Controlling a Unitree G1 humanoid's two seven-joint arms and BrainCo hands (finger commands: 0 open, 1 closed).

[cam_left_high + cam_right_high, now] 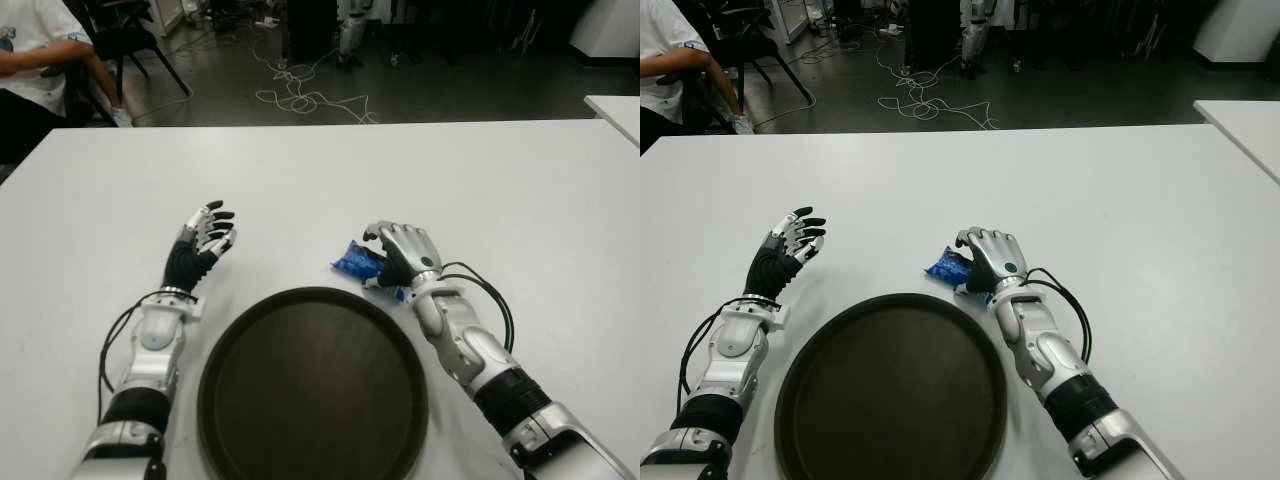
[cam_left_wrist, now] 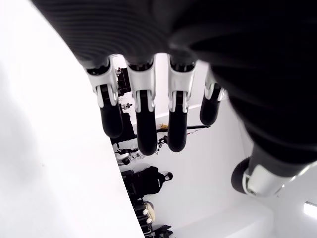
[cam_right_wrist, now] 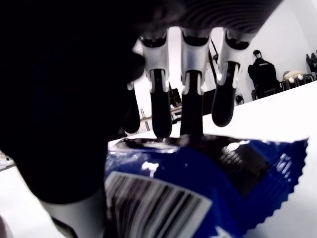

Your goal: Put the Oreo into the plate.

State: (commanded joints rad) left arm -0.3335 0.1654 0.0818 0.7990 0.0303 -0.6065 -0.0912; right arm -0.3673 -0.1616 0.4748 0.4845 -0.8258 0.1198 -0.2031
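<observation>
The Oreo (image 1: 352, 262) is a blue packet lying on the white table (image 1: 480, 180), just beyond the far right rim of the dark round plate (image 1: 312, 390). My right hand (image 1: 400, 252) covers the packet's right end with its fingers curled down over it. In the right wrist view the packet (image 3: 208, 193) fills the space under the palm, and the fingertips (image 3: 190, 126) press on its far edge. My left hand (image 1: 205, 235) shows to the left of the plate, fingers spread and holding nothing.
A person (image 1: 30, 50) sits beyond the table's far left corner. Cables (image 1: 300, 95) lie on the floor behind the table. A second white table's corner (image 1: 615, 105) shows at the far right.
</observation>
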